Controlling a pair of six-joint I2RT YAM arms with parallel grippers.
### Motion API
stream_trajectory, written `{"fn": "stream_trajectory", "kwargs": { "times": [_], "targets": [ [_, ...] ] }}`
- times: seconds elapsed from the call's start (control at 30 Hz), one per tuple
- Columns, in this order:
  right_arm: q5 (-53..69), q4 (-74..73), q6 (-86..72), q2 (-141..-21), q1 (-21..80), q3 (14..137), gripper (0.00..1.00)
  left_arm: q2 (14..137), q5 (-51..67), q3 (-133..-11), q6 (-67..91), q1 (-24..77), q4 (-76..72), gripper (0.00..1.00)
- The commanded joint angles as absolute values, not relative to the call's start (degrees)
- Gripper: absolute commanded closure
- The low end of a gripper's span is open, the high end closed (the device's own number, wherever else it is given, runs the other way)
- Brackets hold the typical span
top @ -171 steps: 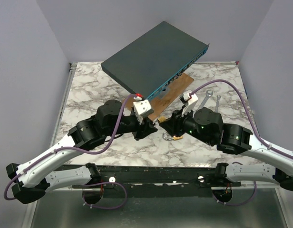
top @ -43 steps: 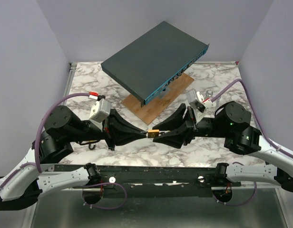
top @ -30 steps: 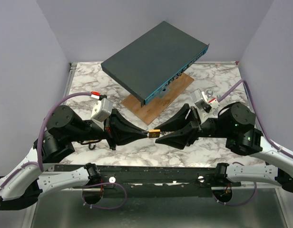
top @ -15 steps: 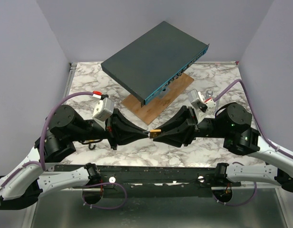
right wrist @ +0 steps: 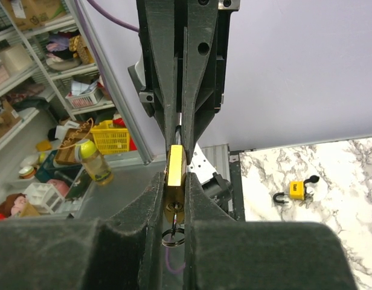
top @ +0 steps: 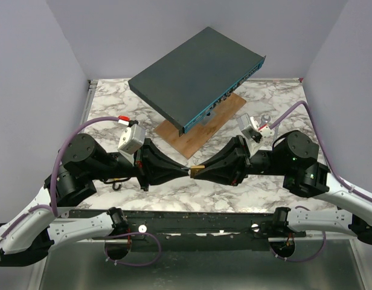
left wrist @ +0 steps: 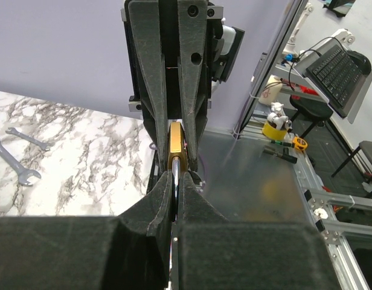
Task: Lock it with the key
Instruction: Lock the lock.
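Observation:
A brass padlock [top: 197, 168] hangs in the air between my two grippers, above the near part of the marble table [top: 113, 109]. My left gripper [top: 186, 172] is shut on its steel shackle [left wrist: 174, 180]; the brass body [left wrist: 176, 148] shows just beyond my fingertips. My right gripper [top: 196, 173] is shut on the padlock body [right wrist: 176, 169]. The key [right wrist: 175, 212] sits in the keyhole at the body's near end, its ring [right wrist: 173, 232] hanging between my right fingers [right wrist: 148, 205].
A dark blue flat box [top: 195, 69] leans on a wooden board [top: 217, 119] at the back middle. A second yellow padlock [right wrist: 298, 190] lies on the table beside the left arm. Two wrenches [left wrist: 11, 166] lie behind the right arm.
My right gripper's wide-open jaws have closed onto the padlock body held by the left gripper. Several seconds ago both grippers were lower, but already well above the table.

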State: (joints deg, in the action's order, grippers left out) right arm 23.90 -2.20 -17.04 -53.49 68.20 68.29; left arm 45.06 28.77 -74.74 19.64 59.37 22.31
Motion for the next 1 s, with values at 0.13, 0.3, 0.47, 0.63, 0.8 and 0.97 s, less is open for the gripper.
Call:
{"fn": "stream_trajectory", "kwargs": {
  "times": [0.13,0.3,0.47,0.63,0.8,0.97],
  "targets": [
    [23.0,-1.2,-18.9,-53.3,68.4,68.2,0.99,45.7,27.4,-74.9,19.6,59.3,22.6,1.00],
    [19.7,-0.8,-20.6,-51.1,68.4,66.6,0.99,44.6,26.1,-74.7,18.3,59.3,25.5,0.76],
    [18.0,-0.6,-22.4,-48.4,68.4,64.6,0.99,43.2,24.7,-74.4,16.7,59.2,28.4,0.71],
    [16.1,-1.9,-22.3,-48.2,68.4,64.5,0.99,43.5,26.4,-74.5,16.6,59.2,29.1,0.71],
    [15.2,-2.7,-21.8,-48.7,68.5,64.6,0.99,44.3,28.1,-74.9,17.0,59.2,28.8,0.71],
    [15.5,-3.1,-21.7,-49.3,68.4,65.1,0.99,44.5,27.2,-75.6,16.9,59.2,29.4,0.73]
  ]
}}
